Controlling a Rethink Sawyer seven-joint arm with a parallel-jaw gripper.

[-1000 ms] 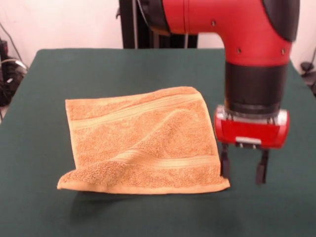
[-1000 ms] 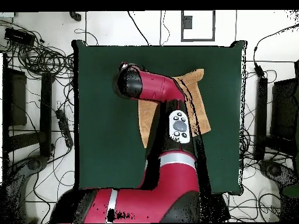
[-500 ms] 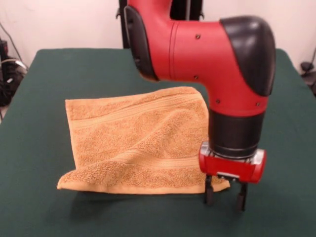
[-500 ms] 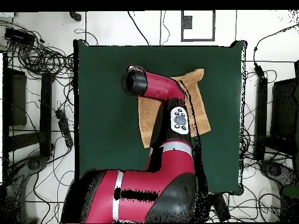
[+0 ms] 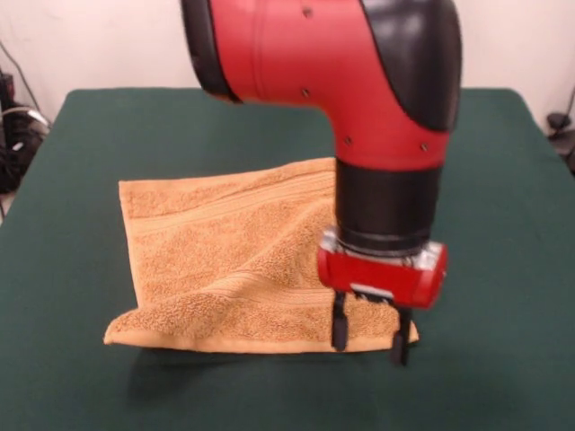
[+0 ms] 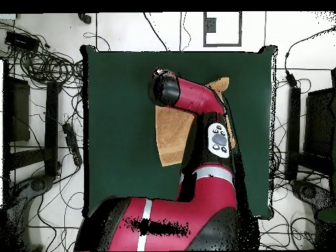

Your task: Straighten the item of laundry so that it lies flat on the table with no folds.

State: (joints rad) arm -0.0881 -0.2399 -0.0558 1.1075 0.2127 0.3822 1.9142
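The orange-tan towel (image 5: 243, 260) lies on the dark green table (image 5: 135, 117), left of middle in the front view. Its near edge lies out with its hem showing and its near left corner bulges up; a ridge runs across the middle. My gripper (image 5: 368, 348) is open, fingers pointing down, standing astride the towel's near right corner, one fingertip (image 5: 340, 341) on the cloth side and the other just off it. I cannot tell whether they touch the cloth. In the overhead view the red arm (image 6: 197, 105) covers the gripper and much of the towel (image 6: 172, 134).
The arm's big red and black elbow (image 5: 341, 72) hangs over the table's middle and hides the towel's far right corner. Cables and dark stands (image 6: 46, 85) lie on the floor round the table (image 6: 118, 98).
The arm has swung toward the front view's left and nearer the camera. The open gripper went from beside the towel's right edge to over its near right corner. The towel has not moved.
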